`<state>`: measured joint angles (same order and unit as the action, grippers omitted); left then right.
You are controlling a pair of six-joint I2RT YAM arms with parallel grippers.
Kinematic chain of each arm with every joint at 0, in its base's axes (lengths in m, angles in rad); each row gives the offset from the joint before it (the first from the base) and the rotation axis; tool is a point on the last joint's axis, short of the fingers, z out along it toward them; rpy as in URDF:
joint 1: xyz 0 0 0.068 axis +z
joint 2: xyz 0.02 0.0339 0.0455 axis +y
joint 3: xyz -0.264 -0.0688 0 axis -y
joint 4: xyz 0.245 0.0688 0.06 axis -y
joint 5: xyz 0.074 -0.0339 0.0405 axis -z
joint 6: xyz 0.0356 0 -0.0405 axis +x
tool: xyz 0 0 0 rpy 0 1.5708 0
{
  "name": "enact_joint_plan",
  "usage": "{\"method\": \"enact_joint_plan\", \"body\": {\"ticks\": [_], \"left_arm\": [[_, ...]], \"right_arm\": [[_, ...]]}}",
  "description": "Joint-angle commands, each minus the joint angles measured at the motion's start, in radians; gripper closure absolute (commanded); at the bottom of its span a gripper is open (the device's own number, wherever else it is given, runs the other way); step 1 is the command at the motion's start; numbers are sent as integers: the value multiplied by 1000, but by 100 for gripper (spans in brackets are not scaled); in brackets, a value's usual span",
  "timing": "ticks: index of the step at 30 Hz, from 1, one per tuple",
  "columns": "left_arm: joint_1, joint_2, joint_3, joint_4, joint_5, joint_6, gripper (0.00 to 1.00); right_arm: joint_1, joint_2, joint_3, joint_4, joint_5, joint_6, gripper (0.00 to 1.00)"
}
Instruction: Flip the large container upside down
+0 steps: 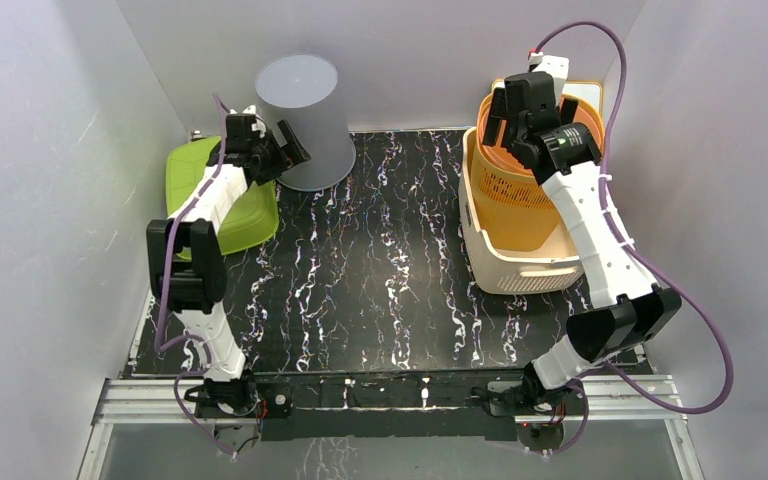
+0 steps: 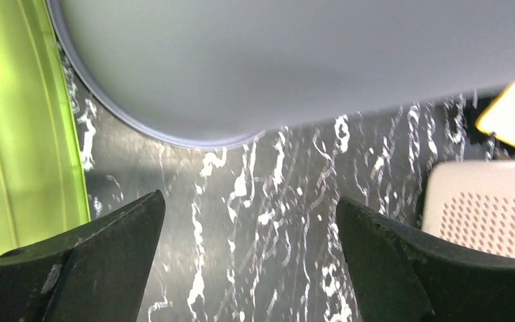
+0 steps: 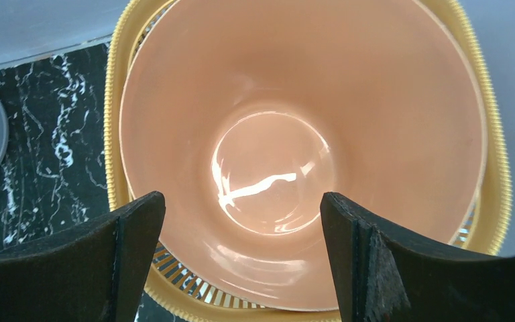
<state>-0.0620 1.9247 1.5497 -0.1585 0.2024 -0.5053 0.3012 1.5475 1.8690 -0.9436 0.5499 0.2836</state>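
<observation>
My left gripper (image 2: 248, 208) and right gripper (image 3: 241, 208) both gape. The grey container (image 1: 305, 110) looks light, stiff and slick, so I'd pinch its rim.

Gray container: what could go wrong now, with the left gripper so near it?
The open left gripper sits close beside the wall of the gray container, so a careless swing could nudge or tip it. The green tub lies just beside that arm and could be bumped.

White walls (image 1: 50, 150) enclose a black, white-veined marble tabletop (image 1: 380, 270); light even.
</observation>
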Motion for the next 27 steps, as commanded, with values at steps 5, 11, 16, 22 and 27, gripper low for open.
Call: {"method": "enact_joint_plan", "body": {"ticks": [5, 11, 16, 22, 27], "left_arm": [[1, -255, -105, -90, 115, 39, 2], [1, -327, -129, -174, 51, 96, 2], [4, -349, -170, -161, 66, 82, 2], [4, -372, -180, -158, 61, 72, 2], [10, -387, -182, -171, 57, 79, 2]], "right_arm": [[-17, -20, 13, 59, -235, 40, 19], [-18, -51, -17, 2, -269, 33, 19], [-19, -60, -65, -8, -247, 33, 18], [-20, -33, -75, -19, -232, 20, 18], [-20, -39, -86, 3, -193, 24, 18]]}}
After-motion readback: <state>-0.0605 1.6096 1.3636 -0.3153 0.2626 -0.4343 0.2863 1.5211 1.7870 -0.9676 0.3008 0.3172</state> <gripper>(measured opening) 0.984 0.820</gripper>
